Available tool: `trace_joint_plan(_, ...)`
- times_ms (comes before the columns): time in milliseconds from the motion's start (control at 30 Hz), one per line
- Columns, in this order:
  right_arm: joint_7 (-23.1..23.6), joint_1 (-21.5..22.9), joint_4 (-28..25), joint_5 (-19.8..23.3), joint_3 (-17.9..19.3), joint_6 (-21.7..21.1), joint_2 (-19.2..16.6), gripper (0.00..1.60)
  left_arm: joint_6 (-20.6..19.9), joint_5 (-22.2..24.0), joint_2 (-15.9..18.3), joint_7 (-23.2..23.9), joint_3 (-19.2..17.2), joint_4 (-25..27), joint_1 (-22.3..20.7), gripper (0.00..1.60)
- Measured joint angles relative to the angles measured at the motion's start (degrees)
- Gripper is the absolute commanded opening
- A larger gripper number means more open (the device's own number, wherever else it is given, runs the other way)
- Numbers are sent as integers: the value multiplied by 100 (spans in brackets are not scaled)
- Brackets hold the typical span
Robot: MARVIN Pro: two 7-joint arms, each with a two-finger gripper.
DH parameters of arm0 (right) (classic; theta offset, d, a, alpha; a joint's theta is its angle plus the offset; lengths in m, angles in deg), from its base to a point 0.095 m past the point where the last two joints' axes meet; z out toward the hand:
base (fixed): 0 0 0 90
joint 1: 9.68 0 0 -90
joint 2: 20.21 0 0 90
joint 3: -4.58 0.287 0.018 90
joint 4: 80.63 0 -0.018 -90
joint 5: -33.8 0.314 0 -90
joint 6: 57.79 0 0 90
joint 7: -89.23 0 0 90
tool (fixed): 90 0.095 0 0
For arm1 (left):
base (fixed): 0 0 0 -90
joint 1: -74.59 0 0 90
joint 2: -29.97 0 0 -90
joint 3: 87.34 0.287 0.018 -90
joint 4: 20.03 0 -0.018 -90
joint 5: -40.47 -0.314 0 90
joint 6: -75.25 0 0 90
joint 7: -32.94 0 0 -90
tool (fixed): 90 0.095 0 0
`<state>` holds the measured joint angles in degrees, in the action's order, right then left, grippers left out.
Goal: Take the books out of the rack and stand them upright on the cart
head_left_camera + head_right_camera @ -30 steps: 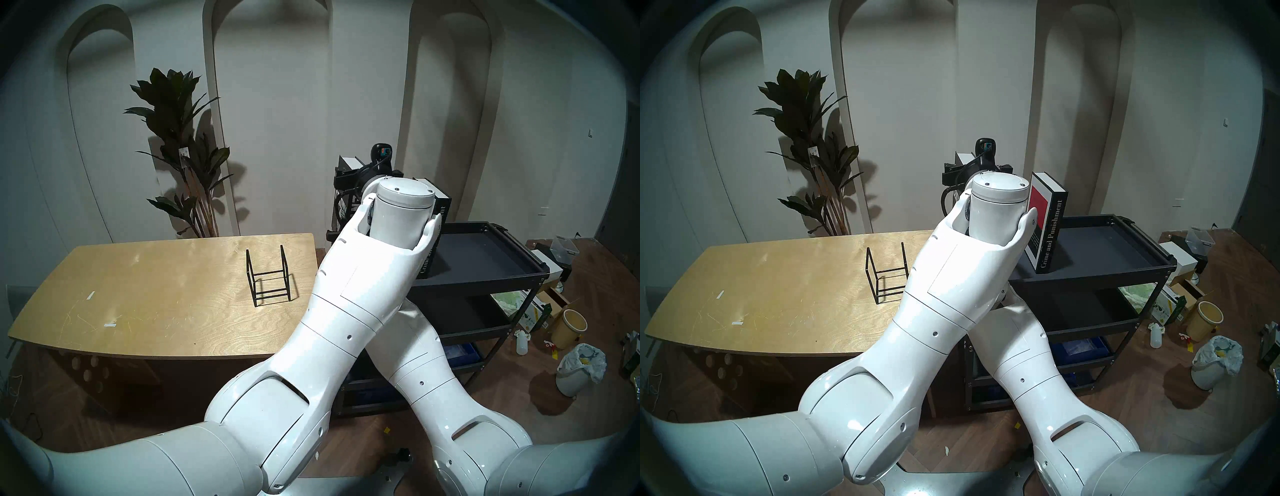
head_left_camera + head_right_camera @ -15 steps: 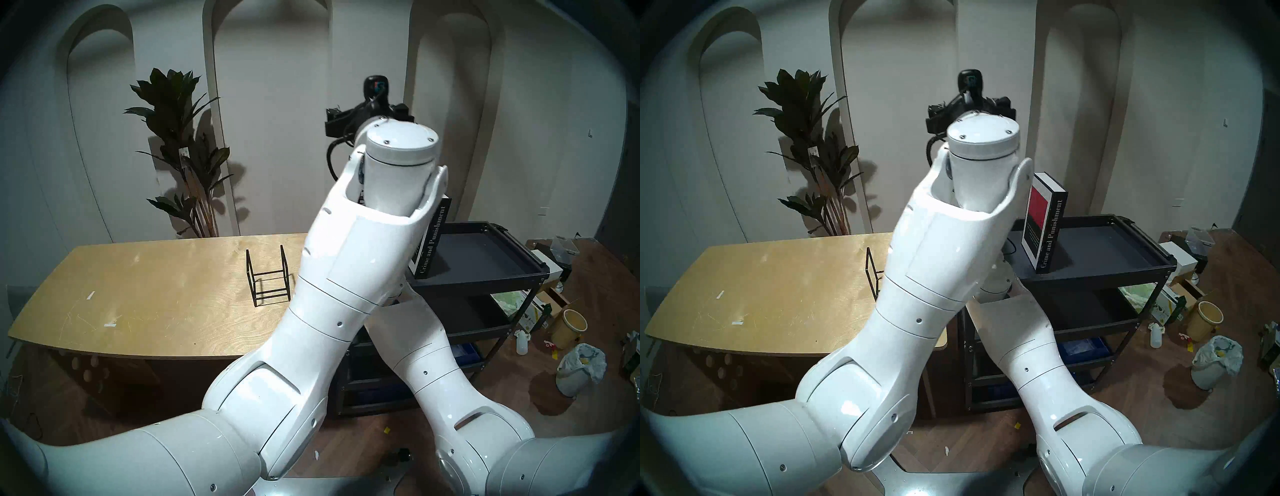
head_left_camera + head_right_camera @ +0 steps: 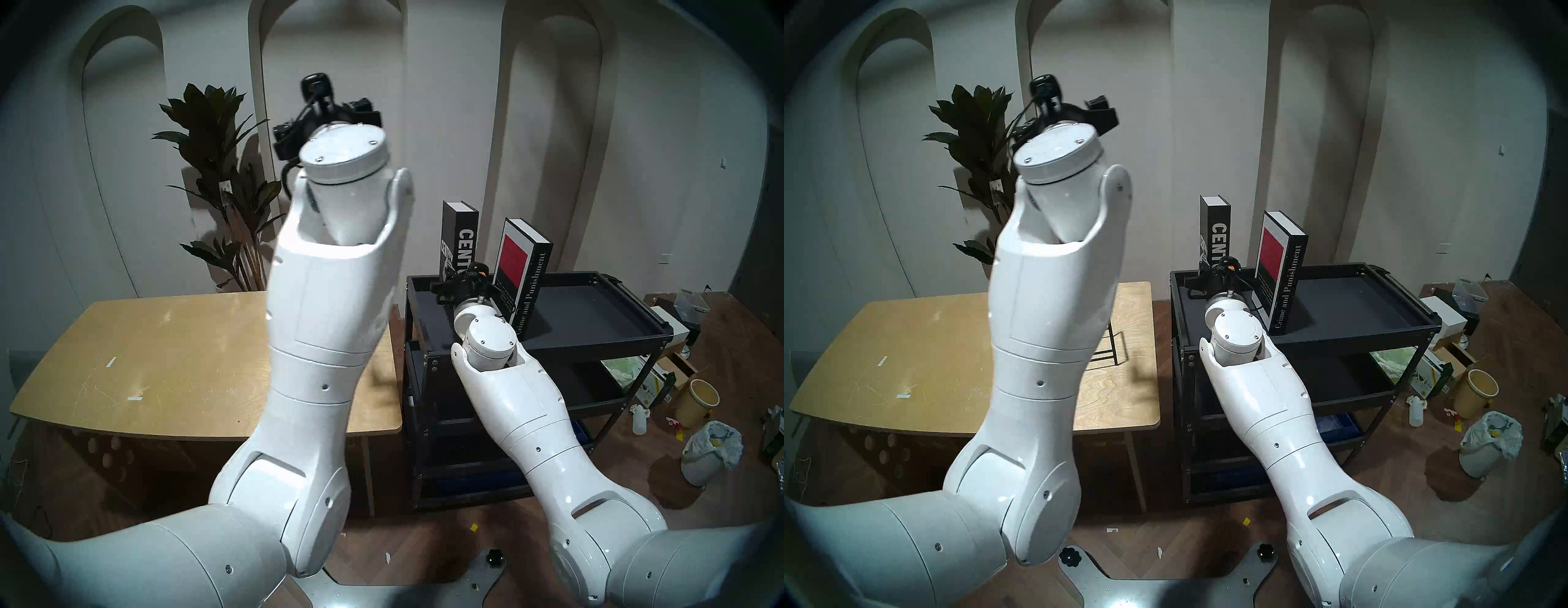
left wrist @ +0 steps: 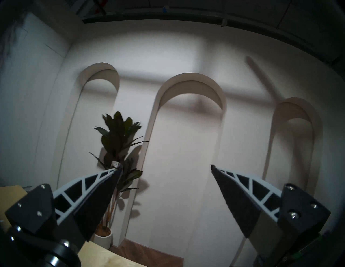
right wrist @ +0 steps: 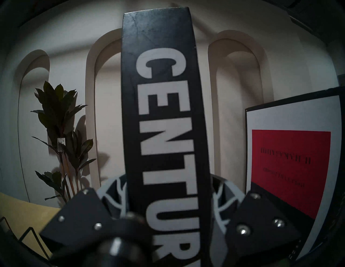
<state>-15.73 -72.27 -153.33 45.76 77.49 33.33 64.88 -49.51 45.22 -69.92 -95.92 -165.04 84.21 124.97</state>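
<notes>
While one thick black book stands upright on the cart's (image 3: 424,281) top shelf, the right gripper (image 3: 460,283) clamps the "CENTURY" book (image 3: 459,237) above it; lowering looks next. Beside it stands the red-square book (image 3: 1280,271) (matte covers, white pages).

Left gripper (image 4: 166,167): ribbed fingers wide apart, empty, facing a plant (image 4: 119,141).

Right wrist: jaws clamped on the spine; the thin wire rack (image 5: 28,235) sits empty.

A potted plant (image 3: 220,182) stands behind the wooden table (image 3: 169,361).
</notes>
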Motion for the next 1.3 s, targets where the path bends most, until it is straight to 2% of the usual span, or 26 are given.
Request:
trace_joint_plan(300, 231, 29, 64, 21, 44, -269, -149, 0, -462, 386, 592, 179, -896, 569, 604, 160)
trace_joint_plan(533, 522, 5, 25, 119, 43, -492, -289, 0, -992, 968, 949, 729, -1591, 1012, 1068, 160)
trace_joint_plan(700, 782, -53, -80, 248, 64, -742, -424, 0, -1517, 1543, 1230, 1282, -2085, 1285, 1386, 160)
trace_joint_plan(867, 952, -164, -310, 337, 91, -951, -552, 0, -1886, 1931, 1481, 1773, -2412, 1404, 1611, 160)
trace_joint_plan(1033, 1048, -330, -471, 406, 144, -980, -648, 0, -2033, 2126, 1672, 2133, -2620, 1441, 1803, 160)
trace_joint_plan(1300, 1056, -556, -250, 417, 302, -413, -613, 0, -2012, 2237, 1828, 2386, -2750, 1445, 2104, 160)
